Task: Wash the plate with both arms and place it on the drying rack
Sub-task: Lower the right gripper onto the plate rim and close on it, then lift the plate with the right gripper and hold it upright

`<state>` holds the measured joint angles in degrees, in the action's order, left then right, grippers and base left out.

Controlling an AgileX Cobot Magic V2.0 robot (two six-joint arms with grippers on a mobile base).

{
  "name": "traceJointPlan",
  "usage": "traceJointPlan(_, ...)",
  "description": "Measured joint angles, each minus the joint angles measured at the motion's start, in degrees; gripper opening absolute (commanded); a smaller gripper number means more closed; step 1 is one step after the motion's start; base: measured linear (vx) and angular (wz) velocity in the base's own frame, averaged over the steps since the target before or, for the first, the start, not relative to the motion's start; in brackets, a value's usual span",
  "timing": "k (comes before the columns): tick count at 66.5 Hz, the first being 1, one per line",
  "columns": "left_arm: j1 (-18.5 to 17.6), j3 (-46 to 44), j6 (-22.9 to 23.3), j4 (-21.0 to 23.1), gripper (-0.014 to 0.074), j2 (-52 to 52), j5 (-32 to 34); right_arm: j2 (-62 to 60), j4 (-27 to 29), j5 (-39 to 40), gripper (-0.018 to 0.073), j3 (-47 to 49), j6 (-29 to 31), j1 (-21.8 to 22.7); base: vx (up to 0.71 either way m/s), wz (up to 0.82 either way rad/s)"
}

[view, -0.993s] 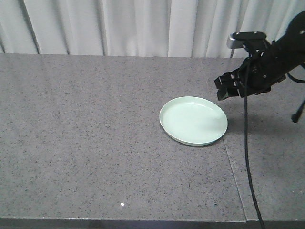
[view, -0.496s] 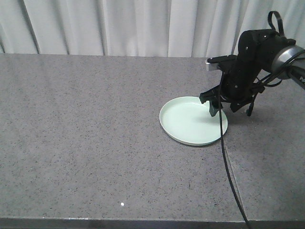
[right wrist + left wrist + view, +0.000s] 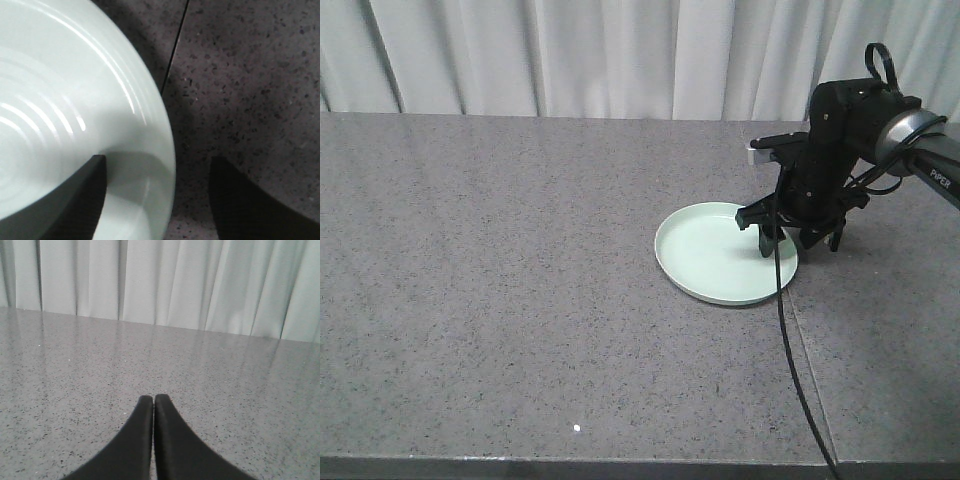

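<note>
The pale mint-green plate (image 3: 720, 253) (image 3: 60, 100) lies flat on the grey speckled counter (image 3: 500, 280), right of centre. My right gripper (image 3: 798, 240) (image 3: 159, 172) points down over the plate's right rim and is open. One finger (image 3: 82, 200) is over the inside of the plate, the other (image 3: 245, 200) outside it over the counter, with the rim between them and untouched. My left gripper (image 3: 153, 402) is shut with nothing in it, low over bare counter; it does not appear in the front view. The drying rack is out of view.
A white curtain (image 3: 620, 55) hangs behind the counter's far edge. A thin seam (image 3: 810, 370) in the counter runs from the plate's right side to the front edge. A black cable (image 3: 790, 340) trails from the right arm toward the front.
The right arm has moved slightly across and come down, turning its gripper downward until the open fingers straddle the plate's right rim. The plate has not moved.
</note>
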<state>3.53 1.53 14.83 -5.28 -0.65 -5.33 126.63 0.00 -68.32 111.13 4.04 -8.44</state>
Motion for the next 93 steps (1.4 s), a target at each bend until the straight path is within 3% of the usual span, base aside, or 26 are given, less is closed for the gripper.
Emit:
traceJointPlan(13, 0.0, 0.0, 0.0, 0.0, -0.0006, 0.0, 0.0, 0.1, 0.0, -0.9, -0.0015, 0.2, 0.0, 0.0, 0.0, 0.0)
traceJointPlan(43, 0.0, 0.0, 0.0, 0.0, -0.0006, 0.0, 0.0, -2.7, 3.8, -1.5, -0.0008, 0.0, 1.8, 0.1, 0.0, 0.0)
traceJointPlan(68, 0.0, 0.0, 0.0, 0.0, -0.0006, 0.0, 0.0, -27.1, 15.7, -1.6, -0.0006, -0.2, 11.9, 0.1, 0.0, 0.0)
traceJointPlan(84, 0.0, 0.0, 0.0, 0.0, -0.0006, 0.0, 0.0, -39.2, 16.2, -3.6, -0.0005, -1.1, 12.8, 0.1, 0.0, 0.0)
traceJointPlan(93, 0.0, 0.0, 0.0, 0.0, -0.0006, 0.0, 0.0, -48.5, 16.8, -1.0, -0.0005, -10.3, 13.6, 0.1, 0.0, 0.0)
